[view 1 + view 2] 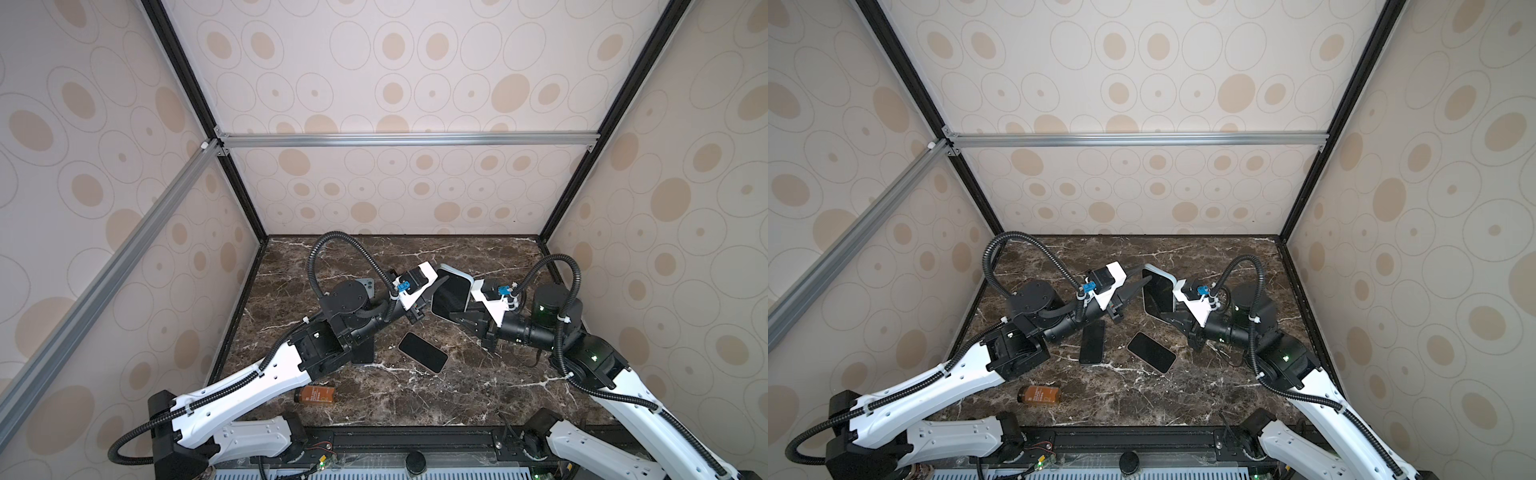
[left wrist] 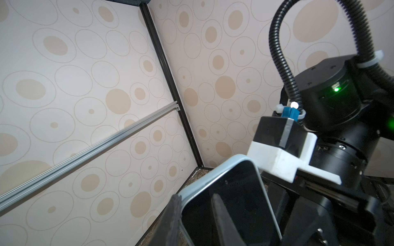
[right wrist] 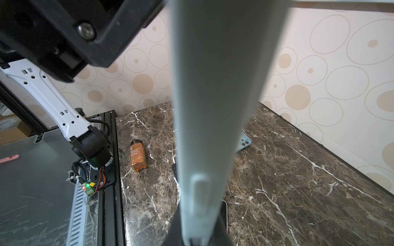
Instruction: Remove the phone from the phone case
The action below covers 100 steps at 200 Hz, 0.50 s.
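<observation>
Above the dark brown marble tabletop (image 1: 415, 405), well clear of it, held a black-screened phone (image 1: 451, 297), tilted, not yet out of its pale blue soft plastic phone case (image 1: 459, 272). Had the right gripper (image 1: 459, 316) clamped shut across the case's near end, front and back, likely to steady it and leave the far rim free for peeling. Reached in low from the right, wrist bent toward the middle, screen turned toward the other arm. Had the left gripper (image 1: 436, 289) at the far corner, jaws part-open astride the rim: one ribbed finger (image 2: 173, 217) outside against the case's edge, the other over the glass. Could not tell whether any pinch was on. Stretched the left arm forward, gripper pointing at its partner, seemingly for prying rim from phone.
</observation>
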### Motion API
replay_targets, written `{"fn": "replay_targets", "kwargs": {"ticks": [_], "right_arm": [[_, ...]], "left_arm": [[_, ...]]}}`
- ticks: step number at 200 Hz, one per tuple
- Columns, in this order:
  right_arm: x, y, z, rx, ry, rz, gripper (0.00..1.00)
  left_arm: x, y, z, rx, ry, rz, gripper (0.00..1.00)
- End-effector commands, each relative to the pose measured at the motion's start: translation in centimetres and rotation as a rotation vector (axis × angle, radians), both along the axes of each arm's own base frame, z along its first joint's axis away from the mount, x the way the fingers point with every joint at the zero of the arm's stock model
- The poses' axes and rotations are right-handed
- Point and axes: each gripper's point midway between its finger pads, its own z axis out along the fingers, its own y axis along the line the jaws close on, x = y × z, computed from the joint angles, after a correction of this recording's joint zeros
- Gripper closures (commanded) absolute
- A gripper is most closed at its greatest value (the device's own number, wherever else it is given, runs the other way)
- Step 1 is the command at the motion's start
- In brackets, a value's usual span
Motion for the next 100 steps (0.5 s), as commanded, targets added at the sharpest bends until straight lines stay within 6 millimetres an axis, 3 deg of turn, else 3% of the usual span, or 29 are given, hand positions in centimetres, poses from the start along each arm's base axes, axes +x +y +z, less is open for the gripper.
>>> {"fn": "replay_targets", "kwargs": {"ticks": [1,100], "right_arm": [[-3.7,1.5,6.4,0.124,-0.301,0.226,1.0],[-4.2,1.8,6.4,0.119,-0.322,0.269,1.0]], "left_arm": [[-0.3,-2.4,-9.0,0.249,0.161,-0.092,0.75],[0.7,-2.5,-10.3,0.292,0.199,-0.129,0.73]]}}
